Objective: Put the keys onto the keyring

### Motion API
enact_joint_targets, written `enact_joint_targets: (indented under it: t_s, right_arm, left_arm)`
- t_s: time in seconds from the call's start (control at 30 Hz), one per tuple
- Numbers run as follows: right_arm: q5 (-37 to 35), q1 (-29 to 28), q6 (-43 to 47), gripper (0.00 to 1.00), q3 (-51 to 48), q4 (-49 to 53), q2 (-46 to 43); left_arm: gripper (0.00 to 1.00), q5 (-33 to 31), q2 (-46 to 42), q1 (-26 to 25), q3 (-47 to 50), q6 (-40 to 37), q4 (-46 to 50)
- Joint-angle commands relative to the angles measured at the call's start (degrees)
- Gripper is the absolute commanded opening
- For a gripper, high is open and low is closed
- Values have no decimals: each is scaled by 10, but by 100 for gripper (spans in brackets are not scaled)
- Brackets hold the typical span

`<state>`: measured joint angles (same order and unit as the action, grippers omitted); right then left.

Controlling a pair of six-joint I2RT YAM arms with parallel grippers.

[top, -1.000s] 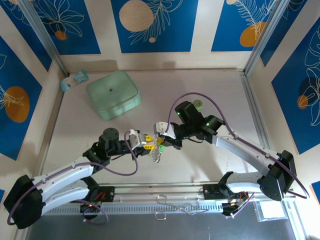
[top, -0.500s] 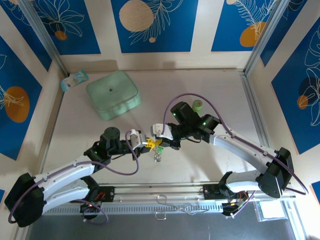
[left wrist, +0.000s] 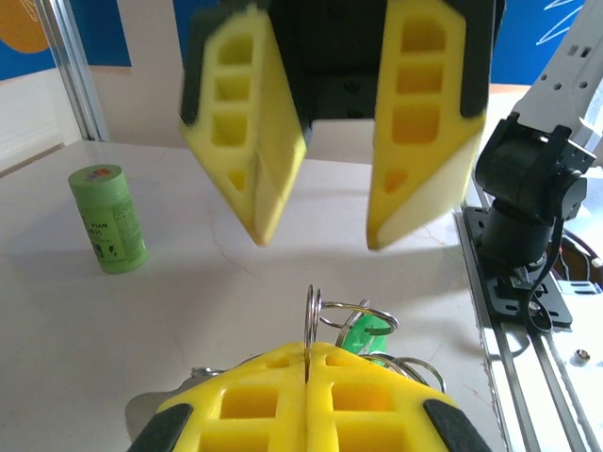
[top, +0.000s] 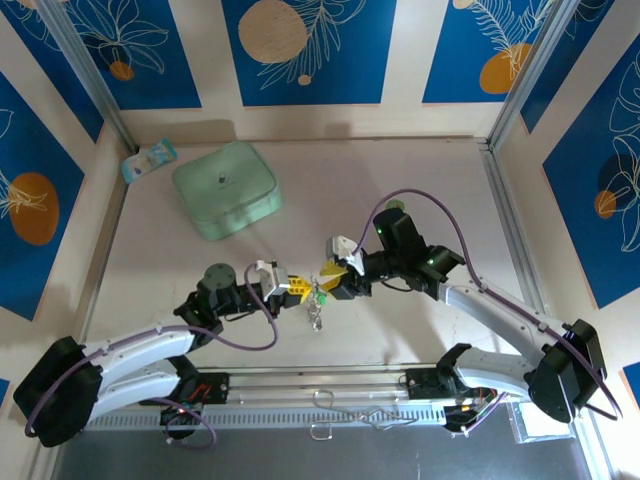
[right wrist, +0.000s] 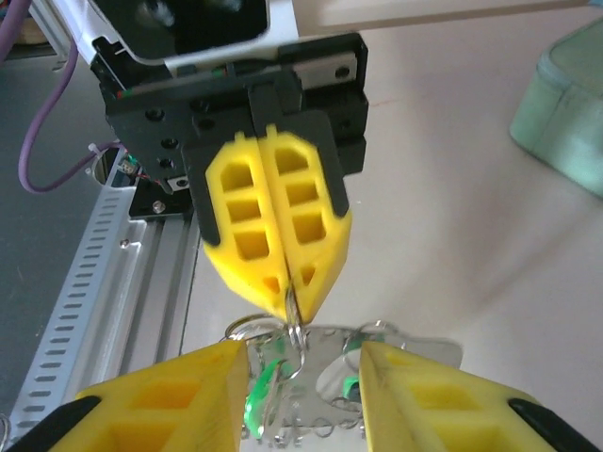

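My left gripper (left wrist: 308, 353) is shut on a thin silver split ring of the keyring (left wrist: 310, 311), which stands upright between its yellow fingers. Linked rings and a green key head (left wrist: 364, 334) hang just behind. In the right wrist view the left gripper (right wrist: 290, 299) pinches that ring from above, and the keyring (right wrist: 325, 377), with chain, a shiny flat tag and green keys (right wrist: 259, 391), dangles below. My right gripper (right wrist: 303, 377) is open, one finger on each side of the bundle and touching nothing. From above, the keyring (top: 317, 305) hangs between the left gripper (top: 297, 289) and the right gripper (top: 333, 281).
A mint-green square box (top: 226, 189) sits at the back left, with a small packet (top: 150, 160) by the wall. An upright green cylinder (left wrist: 108, 218) stands behind the right arm. A metal rail (top: 350, 382) runs along the near edge.
The right gripper has opened and turned a little, and now stands slightly apart from the left gripper. The left gripper has shifted slightly and now holds the keyring.
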<state>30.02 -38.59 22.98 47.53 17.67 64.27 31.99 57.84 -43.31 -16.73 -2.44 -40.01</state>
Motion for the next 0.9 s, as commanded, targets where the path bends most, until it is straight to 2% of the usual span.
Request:
enact_joint_targets:
  t_s: [0.0, 0.27, 0.4, 0.53, 0.73, 0.87]
  right_arm:
    - [11, 1, -27, 39, -25, -18, -26]
    - [-28, -22, -24, 41, -43, -23, -19]
    - [-38, -25, -21, 37, -38, -25, -12]
    - [-43, -25, -17, 27, -35, -21, -11]
    - [-59, -25, -8, 18, -33, -14, -8]
    - [-62, -32, 3, 6, -24, 2, 0]
  left_arm:
    - [0, -5, -2, 0, 5, 22, -73]
    - [0, -8, -4, 1, 8, 25, -76]
    - [0, -6, -6, 1, 8, 25, -73]
    - [0, -4, -8, 0, 8, 24, -71]
    - [0, 3, -8, 0, 6, 26, -73]
    - [0, 3, -10, 0, 7, 28, -76]
